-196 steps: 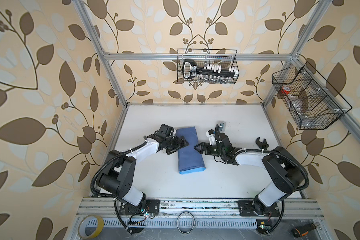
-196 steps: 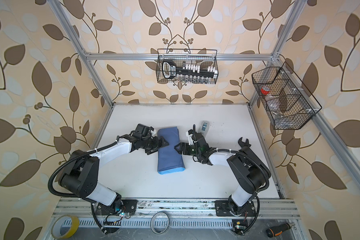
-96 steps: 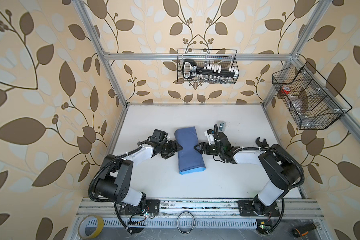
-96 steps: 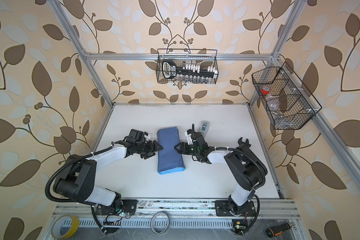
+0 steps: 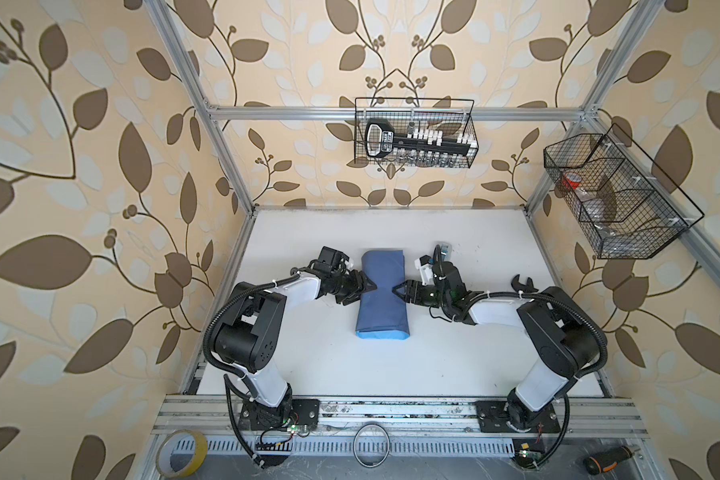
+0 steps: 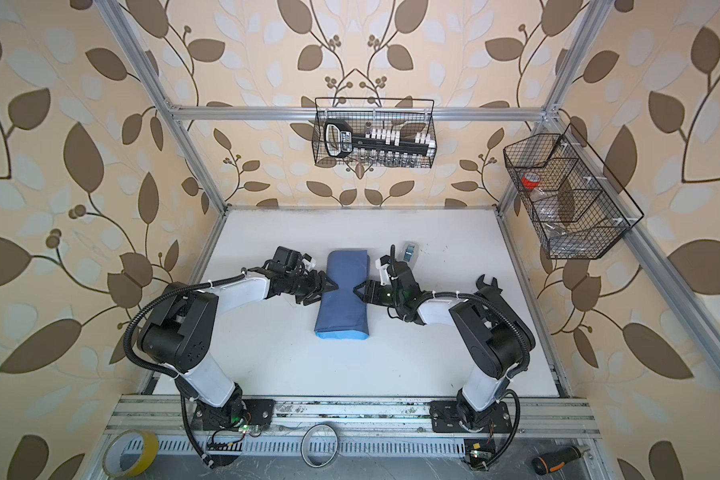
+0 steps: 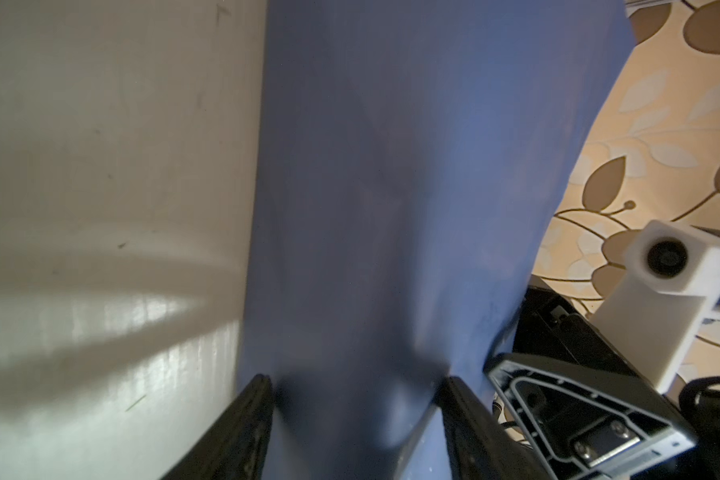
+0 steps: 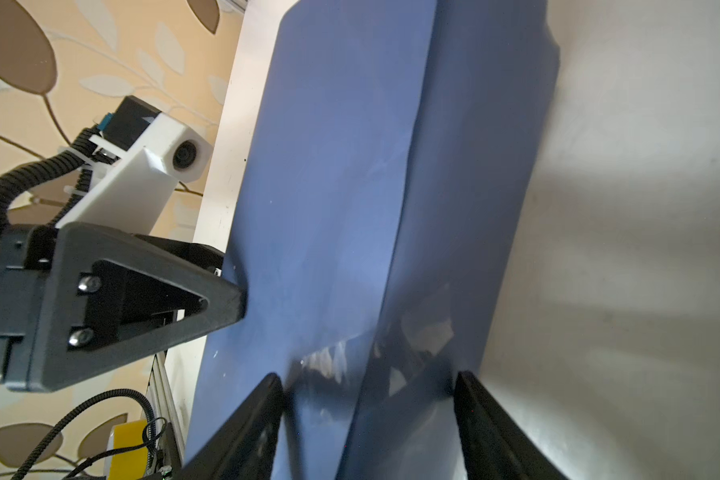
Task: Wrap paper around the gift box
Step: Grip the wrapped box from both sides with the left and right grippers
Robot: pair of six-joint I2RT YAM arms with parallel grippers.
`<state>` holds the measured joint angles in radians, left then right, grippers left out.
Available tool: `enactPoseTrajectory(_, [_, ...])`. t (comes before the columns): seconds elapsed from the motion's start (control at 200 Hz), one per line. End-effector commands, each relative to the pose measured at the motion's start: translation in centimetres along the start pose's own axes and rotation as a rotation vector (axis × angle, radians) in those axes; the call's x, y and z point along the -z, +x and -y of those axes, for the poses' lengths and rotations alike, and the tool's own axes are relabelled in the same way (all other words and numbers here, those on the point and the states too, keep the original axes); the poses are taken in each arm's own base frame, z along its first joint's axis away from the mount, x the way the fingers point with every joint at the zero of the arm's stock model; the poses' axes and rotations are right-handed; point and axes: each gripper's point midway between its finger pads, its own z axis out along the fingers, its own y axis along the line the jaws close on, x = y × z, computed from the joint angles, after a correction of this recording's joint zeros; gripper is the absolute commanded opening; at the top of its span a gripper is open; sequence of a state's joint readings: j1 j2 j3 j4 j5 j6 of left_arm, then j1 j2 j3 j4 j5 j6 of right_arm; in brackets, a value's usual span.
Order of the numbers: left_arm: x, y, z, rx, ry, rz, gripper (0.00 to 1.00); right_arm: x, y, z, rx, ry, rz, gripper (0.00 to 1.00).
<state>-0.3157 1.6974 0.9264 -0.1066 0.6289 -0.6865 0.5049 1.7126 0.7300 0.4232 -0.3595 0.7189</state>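
Logging the paper (image 5: 382,299) as a folded bundle | we see left gripper (image 5: 370,287) clamped on one long edge, right gripper (image 5: 396,289) clamped on the opposite edge | long axis crosswise to both jaws, bundle between them

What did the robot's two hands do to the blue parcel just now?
The left gripper backed off, then returned to the paper's edge. Its fingers and the right gripper's narrowed onto the paper. The paper shifted slightly and turned straighter.

Bare table (image 5: 391,370) near side of the paper (image 5: 382,299), small grey dispenser (image 5: 444,249) far right
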Motion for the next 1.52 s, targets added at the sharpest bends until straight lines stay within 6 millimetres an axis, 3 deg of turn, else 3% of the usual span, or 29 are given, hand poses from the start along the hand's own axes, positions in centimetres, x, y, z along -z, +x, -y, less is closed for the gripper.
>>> enactPoseTrajectory(0.0, [0.3,-0.5,1.4,-0.027,0.012,0.011,0.72,1.6,-2.3,0.8,0.009,0.021,0.051,0.72])
enactPoseTrajectory(0.1, [1.7,0.2,0.8,-0.052,-0.027,0.052,0.80,3.2,-2.0,1.0,0.062,0.073,0.050,0.78])
enactPoseTrajectory(0.26, [3.5,2.6,-0.1,-0.082,-0.030,0.074,0.88,4.4,1.2,0.0,0.168,0.118,0.021,0.83])
enactPoseTrajectory(0.405, [4.5,5.1,-0.9,-0.123,-0.019,0.071,0.90,4.0,3.9,-1.0,0.234,0.147,-0.015,0.83])
enactPoseTrajectory(0.62, [3.9,7.6,-1.7,-0.225,-0.079,0.048,0.89,3.4,5.3,-0.1,0.278,0.225,-0.025,0.82])
enactPoseTrajectory(0.995, [1.5,8.0,-3.2,-0.266,-0.207,0.040,0.81,2.8,6.1,2.2,0.319,0.304,-0.048,0.77])
enactPoseTrajectory(1.1, [1.0,7.9,-3.5,-0.263,-0.222,0.045,0.80,2.7,6.1,2.1,0.328,0.297,-0.046,0.76])
enactPoseTrajectory(1.324, [0.8,7.1,-2.4,-0.285,-0.203,0.084,0.80,3.1,5.5,1.4,0.357,0.283,-0.027,0.74])
enactPoseTrajectory(1.519, [1.8,6.7,-2.0,-0.330,-0.207,0.130,0.84,3.5,5.7,0.9,0.369,0.265,-0.019,0.74])
